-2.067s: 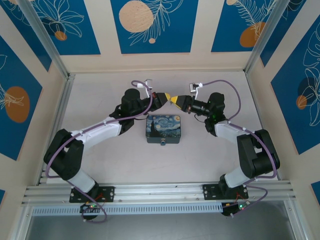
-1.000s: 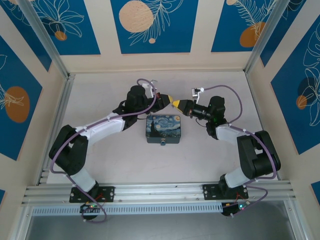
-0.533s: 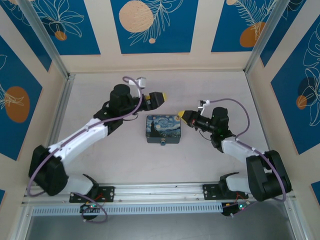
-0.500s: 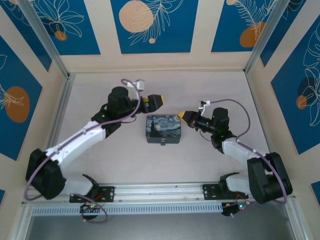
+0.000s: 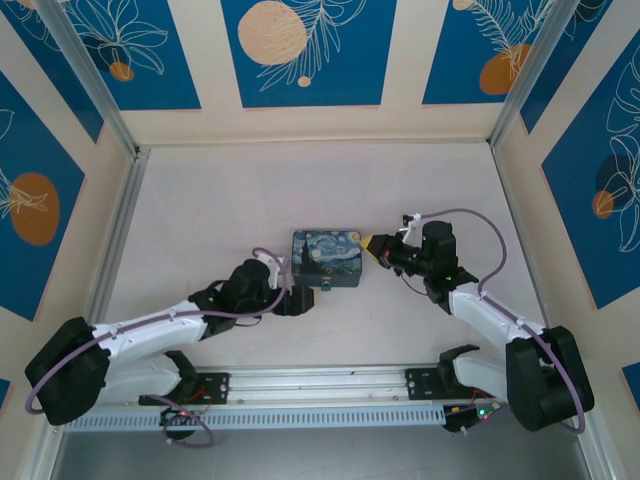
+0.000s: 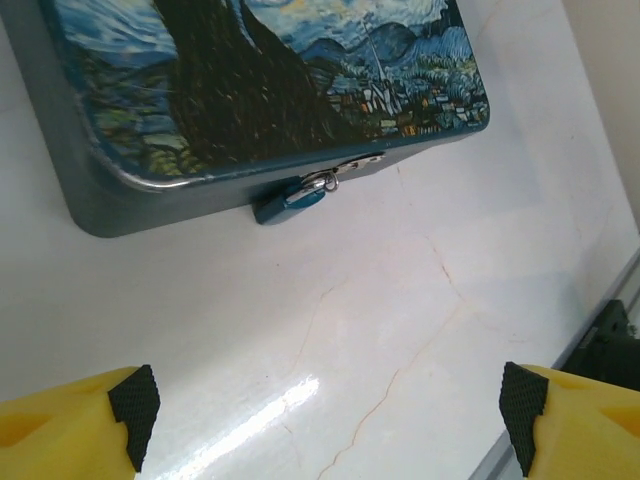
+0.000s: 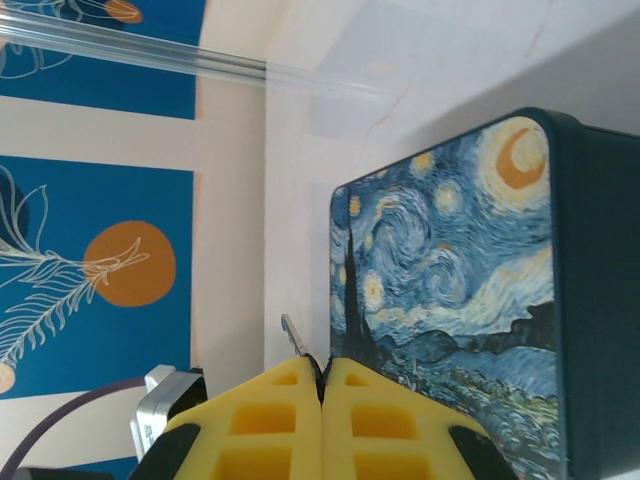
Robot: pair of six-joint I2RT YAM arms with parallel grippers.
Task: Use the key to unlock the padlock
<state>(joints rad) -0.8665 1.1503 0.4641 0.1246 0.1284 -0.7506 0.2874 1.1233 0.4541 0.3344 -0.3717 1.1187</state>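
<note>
— Left tool (image 5: 297, 299), seen from above: half a second ago it hung by the far left corner of the box (image 5: 327, 255). Now it has swung round to the near side, low over the surface (image 5: 200, 200), just beside the padlock (image 5: 326, 287).
— And the right tool (image 5: 372, 243)?
— It has dropped in close against the box's right edge. Two seconds back, both tools met behind the box.
— Left wrist view?
— Fingers (image 6: 130, 405) spread wide with nothing between them. The padlock (image 6: 290, 198) hangs from the hasp on the box's front wall, ahead of them and apart.
— Right wrist?
— Pads (image 7: 270, 410) pressed together on the key (image 7: 292, 336), a sliver of it poking out beside the lid.
— Meaning?
— I'd judge the left is placed to steady the padlock. The key has yet to come round to it.
</note>
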